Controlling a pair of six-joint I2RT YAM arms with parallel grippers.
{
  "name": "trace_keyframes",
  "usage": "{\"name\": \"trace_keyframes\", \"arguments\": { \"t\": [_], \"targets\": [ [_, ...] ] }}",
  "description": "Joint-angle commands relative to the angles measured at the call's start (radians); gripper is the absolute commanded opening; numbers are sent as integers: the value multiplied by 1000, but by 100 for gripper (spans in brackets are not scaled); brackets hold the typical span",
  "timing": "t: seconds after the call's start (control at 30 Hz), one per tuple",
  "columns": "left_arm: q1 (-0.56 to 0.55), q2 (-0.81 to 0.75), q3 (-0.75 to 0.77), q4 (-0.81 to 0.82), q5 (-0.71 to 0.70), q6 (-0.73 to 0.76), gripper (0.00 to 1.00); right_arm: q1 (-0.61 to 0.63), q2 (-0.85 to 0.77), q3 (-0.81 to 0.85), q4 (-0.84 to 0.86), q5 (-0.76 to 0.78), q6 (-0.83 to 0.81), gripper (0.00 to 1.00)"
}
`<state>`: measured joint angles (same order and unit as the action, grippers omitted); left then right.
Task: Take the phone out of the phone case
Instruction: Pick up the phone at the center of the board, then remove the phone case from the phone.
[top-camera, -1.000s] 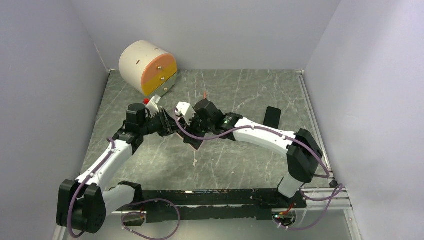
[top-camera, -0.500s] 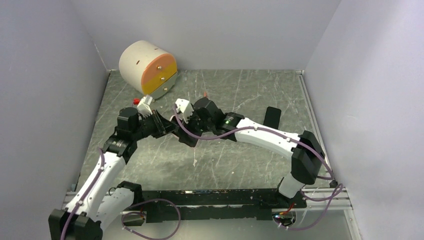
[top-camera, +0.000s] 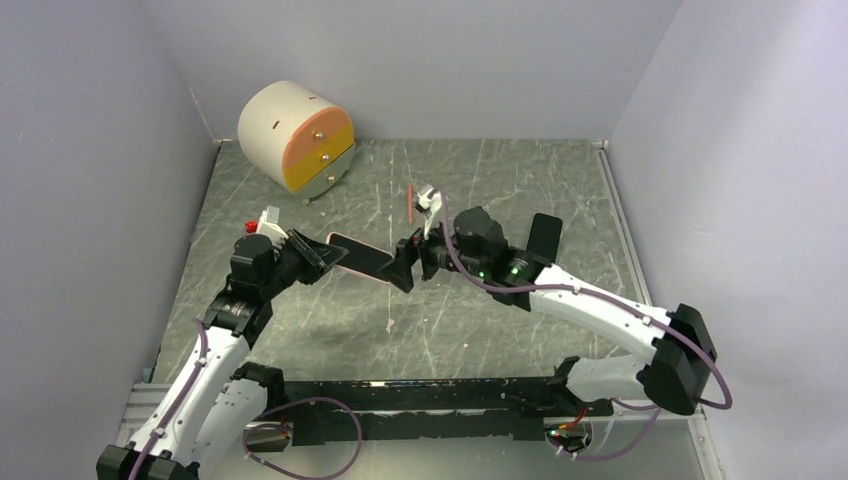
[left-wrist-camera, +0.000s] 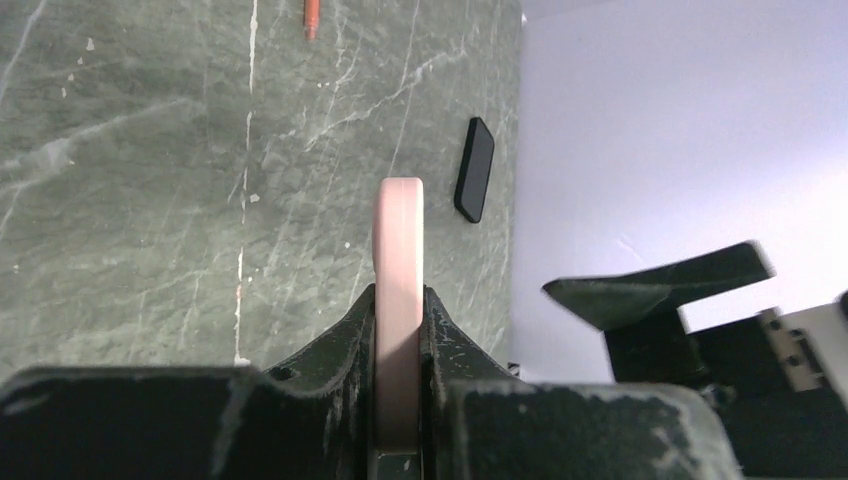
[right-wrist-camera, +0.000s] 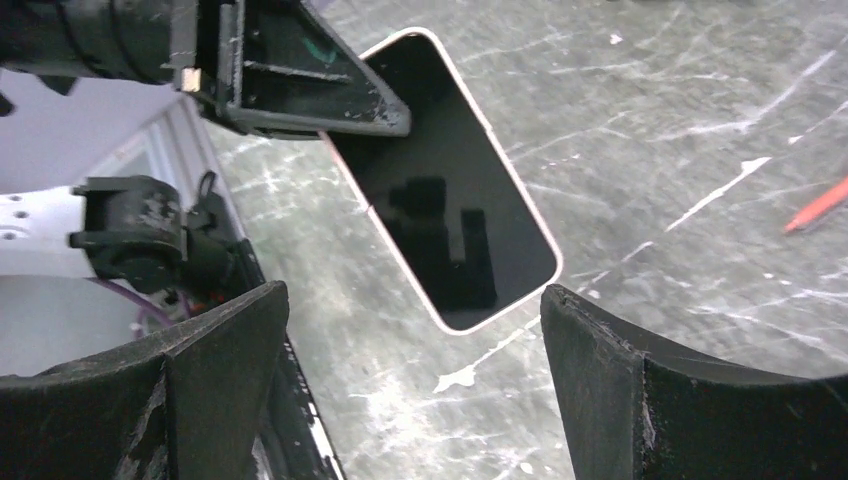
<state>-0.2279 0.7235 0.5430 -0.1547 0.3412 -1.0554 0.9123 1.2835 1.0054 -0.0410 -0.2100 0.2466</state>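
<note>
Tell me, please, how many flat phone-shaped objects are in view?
2. A pink-cased phone with a black screen is clamped in the left gripper; a bare black rectangular slab lies on the grey-green marbled table, toward its right side. Others may be hidden.

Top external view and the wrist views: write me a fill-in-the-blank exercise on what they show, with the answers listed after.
The left gripper is shut on one end of the pink rectangular phone case, while the right gripper has its jaws ____.
The screen of the phone inside that case is coloured ____.
The round cream-and-orange drawer cabinet sits in the far ____ corner of the grey marbled table.
The thin pen on that table is coloured ____.
Missing words: open; black; left; red.
</note>
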Motion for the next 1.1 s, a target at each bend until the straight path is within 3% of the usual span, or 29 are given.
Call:
{"name": "trace_keyframes", "arguments": {
  "t": [0.0, 0.17, 0.37, 0.47, 0.67, 1.07],
  "targets": [
    [-4, -30, 12, 147, -39, -116, 2, -17, -81, -174, 326, -75, 182, 98],
    [-3, -65, -8, 218, -64, -180, 3, -173, -81, -294, 538, -248, 484, 98],
    [-4, -78, -82, 372, -96, -319, 3, -232, -31, -347, 679, -287, 661, 95],
    [-4, -69, -109, 478, -87, -365, 3, -233, -15, -367, 764, -287, 710, 92],
    [-4, -73, -56, 438, -74, -361, 3, -239, 35, -328, 817, -312, 741, 83],
    [-4, -121, -41, 462, -56, -409, 2, -240, 79, -280, 893, -389, 755, 54]
  ]
}}
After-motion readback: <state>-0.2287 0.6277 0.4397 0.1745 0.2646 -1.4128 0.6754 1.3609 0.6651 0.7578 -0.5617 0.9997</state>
